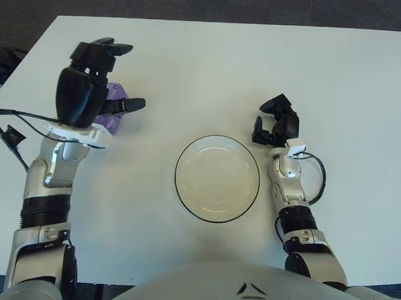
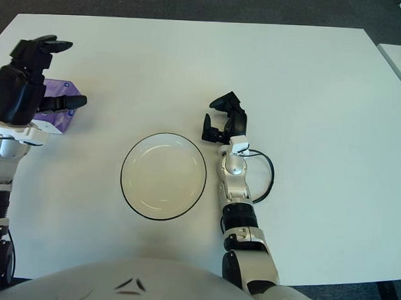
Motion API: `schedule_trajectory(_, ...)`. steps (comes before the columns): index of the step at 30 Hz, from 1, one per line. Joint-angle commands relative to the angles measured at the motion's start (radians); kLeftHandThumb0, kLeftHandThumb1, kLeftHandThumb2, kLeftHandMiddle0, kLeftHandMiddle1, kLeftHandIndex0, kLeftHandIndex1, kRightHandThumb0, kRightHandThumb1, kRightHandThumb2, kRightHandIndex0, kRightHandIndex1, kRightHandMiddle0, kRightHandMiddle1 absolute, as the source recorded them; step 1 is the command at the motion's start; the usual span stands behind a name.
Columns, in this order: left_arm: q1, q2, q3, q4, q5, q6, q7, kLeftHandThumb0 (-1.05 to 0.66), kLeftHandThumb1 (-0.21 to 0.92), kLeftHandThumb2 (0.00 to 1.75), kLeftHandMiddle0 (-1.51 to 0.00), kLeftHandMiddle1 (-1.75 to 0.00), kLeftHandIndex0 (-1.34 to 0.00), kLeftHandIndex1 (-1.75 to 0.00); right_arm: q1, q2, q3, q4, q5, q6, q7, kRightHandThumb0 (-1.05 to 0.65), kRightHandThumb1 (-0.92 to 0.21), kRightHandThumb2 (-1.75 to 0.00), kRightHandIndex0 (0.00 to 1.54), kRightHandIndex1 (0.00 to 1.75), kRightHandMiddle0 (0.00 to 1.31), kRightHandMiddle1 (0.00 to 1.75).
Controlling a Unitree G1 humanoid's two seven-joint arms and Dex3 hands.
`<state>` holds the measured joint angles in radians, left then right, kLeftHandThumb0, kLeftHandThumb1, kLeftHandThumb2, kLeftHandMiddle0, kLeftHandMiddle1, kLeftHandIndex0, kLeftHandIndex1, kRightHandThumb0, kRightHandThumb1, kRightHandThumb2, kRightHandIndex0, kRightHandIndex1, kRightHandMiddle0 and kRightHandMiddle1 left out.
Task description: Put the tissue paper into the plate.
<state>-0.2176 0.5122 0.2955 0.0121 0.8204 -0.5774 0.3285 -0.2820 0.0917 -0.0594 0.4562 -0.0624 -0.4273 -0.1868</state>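
Note:
A purple tissue pack [image 1: 115,110] lies on the white table [image 1: 210,71] at the left, mostly hidden beneath my left hand [image 1: 107,74]. That hand hovers above the pack with its fingers spread, holding nothing. An empty white plate [image 1: 216,177] with a dark rim sits at the table's middle front. My right hand [image 1: 273,119] shows just right of the plate, fingers loosely curled around nothing.
A black cable [image 1: 10,127] loops off my left forearm near the table's left edge. Dark floor [image 1: 205,5] lies beyond the far edge. A dark object [image 1: 3,57] shows past the left edge.

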Motion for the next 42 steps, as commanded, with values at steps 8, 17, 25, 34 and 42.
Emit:
schedule_trajectory(8,0.001,0.092,-0.003,-0.174,0.34,0.394,-0.068,-0.82,0.92,0.78,-0.34,-0.46,-0.03,-0.94,0.133,0.038,-0.001,0.211,0.024,0.111,0.009,-0.01,-0.16,-1.45,0.75,1.75,0.59,1.57)
schedule_trajectory(17,0.018,0.17,-0.012,-0.256,0.437,0.537,-0.272,-0.88,0.92,0.98,-0.4,-0.2,0.0,-0.9,0.138,0.036,0.0,0.208,0.031,0.11,0.032,-0.01,-0.15,-1.44,0.75,1.75,0.62,1.53)
schedule_trajectory(25,0.051,0.207,-0.006,-0.369,0.483,0.633,-0.505,-0.92,0.92,1.1,-0.44,-0.16,0.0,-0.8,0.138,0.034,-0.001,0.208,0.031,0.113,0.039,-0.01,-0.15,-1.44,0.75,1.75,0.62,1.52)
schedule_trajectory(34,0.0,0.24,-0.064,-0.398,0.574,0.707,-0.807,-0.98,0.92,1.16,-0.44,-0.12,0.0,-0.6,0.133,0.037,-0.005,0.212,0.032,0.115,0.037,-0.01,-0.22,-1.42,0.58,1.75,0.56,1.73)
schedule_trajectory(42,-0.081,0.253,-0.145,-0.343,0.625,0.724,-0.981,-1.04,0.92,1.19,-0.47,-0.13,0.0,-0.5,0.121,0.039,-0.011,0.228,0.037,0.115,0.04,-0.01,-0.24,-1.41,0.56,1.75,0.55,1.75)
